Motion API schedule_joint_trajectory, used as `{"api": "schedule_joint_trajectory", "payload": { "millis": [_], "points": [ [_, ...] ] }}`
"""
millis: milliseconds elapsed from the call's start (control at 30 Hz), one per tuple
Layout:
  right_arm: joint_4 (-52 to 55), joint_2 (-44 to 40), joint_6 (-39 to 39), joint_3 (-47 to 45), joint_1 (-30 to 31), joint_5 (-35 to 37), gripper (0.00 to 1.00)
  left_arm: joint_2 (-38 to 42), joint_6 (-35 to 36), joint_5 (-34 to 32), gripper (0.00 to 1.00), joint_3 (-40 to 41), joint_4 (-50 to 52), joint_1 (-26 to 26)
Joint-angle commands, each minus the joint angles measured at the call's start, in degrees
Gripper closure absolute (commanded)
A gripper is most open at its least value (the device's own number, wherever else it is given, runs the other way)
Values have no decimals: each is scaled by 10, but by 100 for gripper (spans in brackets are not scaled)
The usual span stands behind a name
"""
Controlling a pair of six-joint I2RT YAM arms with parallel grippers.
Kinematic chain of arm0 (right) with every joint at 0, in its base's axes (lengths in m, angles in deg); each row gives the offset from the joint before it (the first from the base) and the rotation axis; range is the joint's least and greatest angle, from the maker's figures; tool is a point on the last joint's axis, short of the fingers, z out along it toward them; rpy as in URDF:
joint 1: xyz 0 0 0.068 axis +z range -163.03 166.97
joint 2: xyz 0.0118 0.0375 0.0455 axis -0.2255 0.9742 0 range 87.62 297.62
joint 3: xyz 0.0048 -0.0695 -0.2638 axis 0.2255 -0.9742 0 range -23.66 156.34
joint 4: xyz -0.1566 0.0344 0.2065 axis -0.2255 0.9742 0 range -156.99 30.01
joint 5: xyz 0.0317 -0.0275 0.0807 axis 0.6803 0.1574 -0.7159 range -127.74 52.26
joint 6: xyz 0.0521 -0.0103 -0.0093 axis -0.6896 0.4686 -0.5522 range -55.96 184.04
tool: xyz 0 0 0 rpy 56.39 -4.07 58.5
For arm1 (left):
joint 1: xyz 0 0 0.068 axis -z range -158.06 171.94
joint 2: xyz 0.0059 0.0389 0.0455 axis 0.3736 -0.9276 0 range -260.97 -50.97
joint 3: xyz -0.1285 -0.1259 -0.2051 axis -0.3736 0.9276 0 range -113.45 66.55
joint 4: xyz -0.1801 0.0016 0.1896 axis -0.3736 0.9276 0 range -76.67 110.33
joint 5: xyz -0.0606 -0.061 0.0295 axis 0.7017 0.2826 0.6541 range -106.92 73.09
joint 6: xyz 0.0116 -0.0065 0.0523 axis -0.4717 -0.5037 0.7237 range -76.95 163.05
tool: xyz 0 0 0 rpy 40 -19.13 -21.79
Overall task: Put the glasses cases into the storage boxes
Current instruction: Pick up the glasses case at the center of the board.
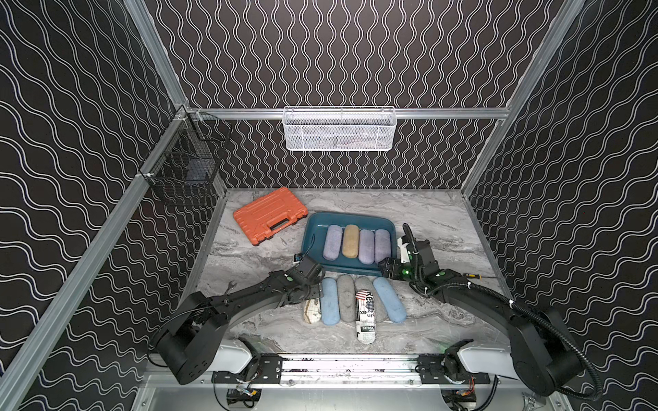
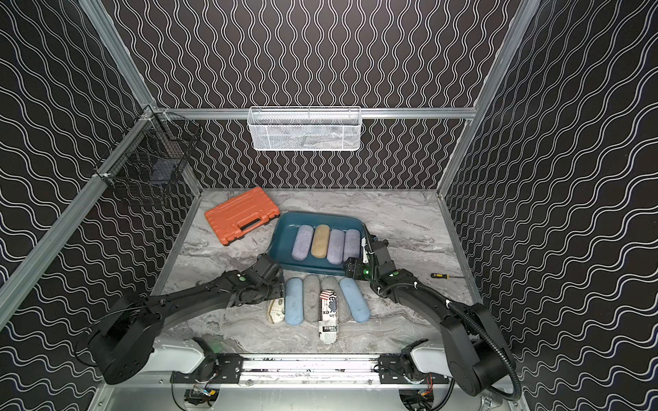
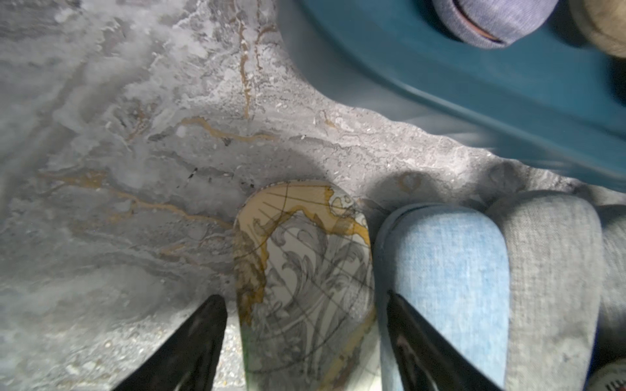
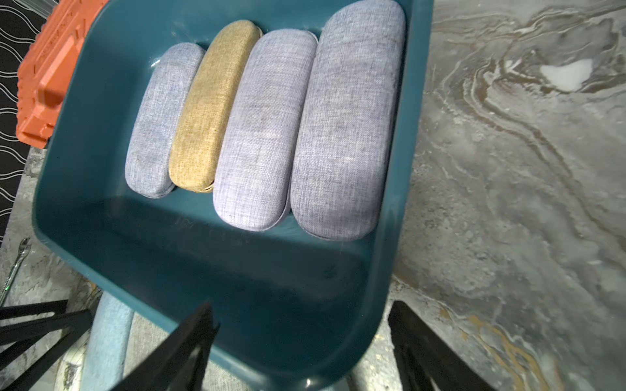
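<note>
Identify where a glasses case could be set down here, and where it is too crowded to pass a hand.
Free: inside the teal tray, the strip between its left wall and the nearest lilac case; the bare marble table right of the tray. Crowded: the packed row from map-print case to rightmost light blue case.

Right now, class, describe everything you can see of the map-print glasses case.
The map-print case is an oblong, round-ended shell, cream with tan and grey antique-map drawing. It lies flat on the marble table, outside the teal tray, its long side against the light blue case. The left gripper has open jaws either side of it, not clearly touching. In both top views the arm hides its far end.
</note>
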Motion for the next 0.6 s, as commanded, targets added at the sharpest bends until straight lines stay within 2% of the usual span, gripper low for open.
{"api": "schedule_joint_trajectory", "payload": {
  "millis": [0, 233, 567],
  "points": [
    [-8, -6, -7, -3, 0, 17, 17, 6, -7, -10, 21, 0, 4, -1],
    [-10, -28, -9, -12, 0, 32, 17, 11, -10, -19, 22, 11, 15, -1],
    [-7, -37, -8, -18, -20, 36, 16, -6, -14, 0, 22, 15, -15, 0]
  ]
}}
